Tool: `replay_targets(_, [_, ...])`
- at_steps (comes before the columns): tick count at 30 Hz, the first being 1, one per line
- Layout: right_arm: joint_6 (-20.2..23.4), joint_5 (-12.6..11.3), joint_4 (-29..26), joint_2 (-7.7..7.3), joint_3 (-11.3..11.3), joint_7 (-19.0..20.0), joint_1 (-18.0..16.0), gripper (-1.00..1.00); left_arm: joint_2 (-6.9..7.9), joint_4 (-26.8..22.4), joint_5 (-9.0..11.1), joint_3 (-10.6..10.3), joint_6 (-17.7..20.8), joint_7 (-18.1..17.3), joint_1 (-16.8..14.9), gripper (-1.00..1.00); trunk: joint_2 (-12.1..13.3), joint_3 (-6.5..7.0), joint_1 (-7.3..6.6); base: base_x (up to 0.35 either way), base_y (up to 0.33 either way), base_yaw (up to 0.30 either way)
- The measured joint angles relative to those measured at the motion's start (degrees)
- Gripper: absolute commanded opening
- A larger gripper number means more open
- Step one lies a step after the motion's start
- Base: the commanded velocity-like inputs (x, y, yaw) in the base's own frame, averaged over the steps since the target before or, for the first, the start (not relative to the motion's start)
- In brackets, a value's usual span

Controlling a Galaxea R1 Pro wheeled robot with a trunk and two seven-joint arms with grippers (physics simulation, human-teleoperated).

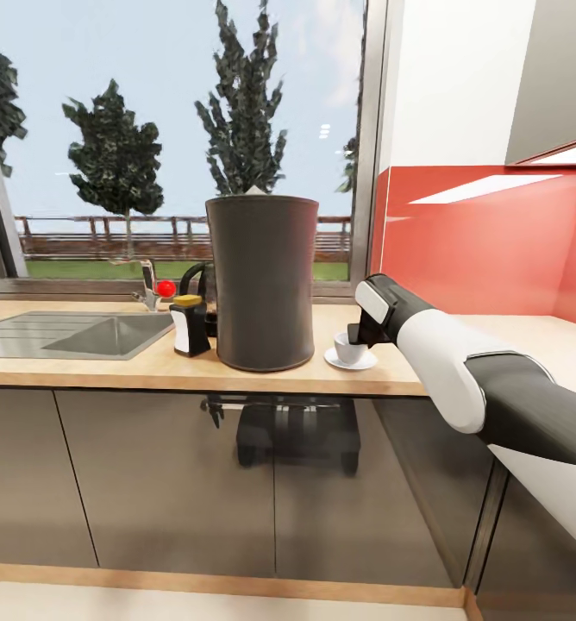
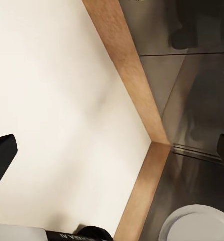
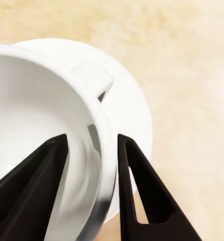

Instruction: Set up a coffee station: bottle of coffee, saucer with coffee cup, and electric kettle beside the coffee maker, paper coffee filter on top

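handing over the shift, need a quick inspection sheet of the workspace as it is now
surface: kitchen countertop, light wood grain, sink set in at left
job's things: coffee maker upright; paper coffee filter peeking over its top; bottle of coffee to its left; electric kettle mostly hidden behind; coffee cup on saucer to its right
clutter: tap with red knob
grippers: right gripper fingers straddle the cup wall, grip unclear; left gripper open above floor
cables: nothing seen
surroundings: window, red backsplash, dark cabinet fronts
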Motion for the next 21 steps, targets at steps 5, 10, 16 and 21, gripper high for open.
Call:
replay_targets(5, [0.00,0.00,0.00,-0.01,0.00,0.00,0.00,-1.00,0.00,0.00,0.00,0.00,0.00,0.00,0.00,1.00,0.00,0.00,0.00,0.000,0.000,0.000])
replay_targets(10, [0.00,0.00,0.00,-0.01,0.00,0.00,0.00,-1.00,0.00,0.00,0.00,0.00,0.00,0.00,-0.03,1.00,0.00,0.00,0.00,0.000,0.000,0.000])
replay_targets(16, [0.00,0.00,0.00,-0.01,0.00,0.00,0.00,-1.00,0.00,0.00,0.00,0.00,0.00,0.00,0.00,1.00,0.00,0.00,0.00,0.000,0.000,0.000])
replay_targets(21, [0.02,0.10,0.00,-0.01,0.00,-0.04,0.00,1.00,0.00,0.00,0.00,-0.01,0.00,0.00,0.01,1.00,0.00,0.00,0.00,0.000,0.000,0.000])
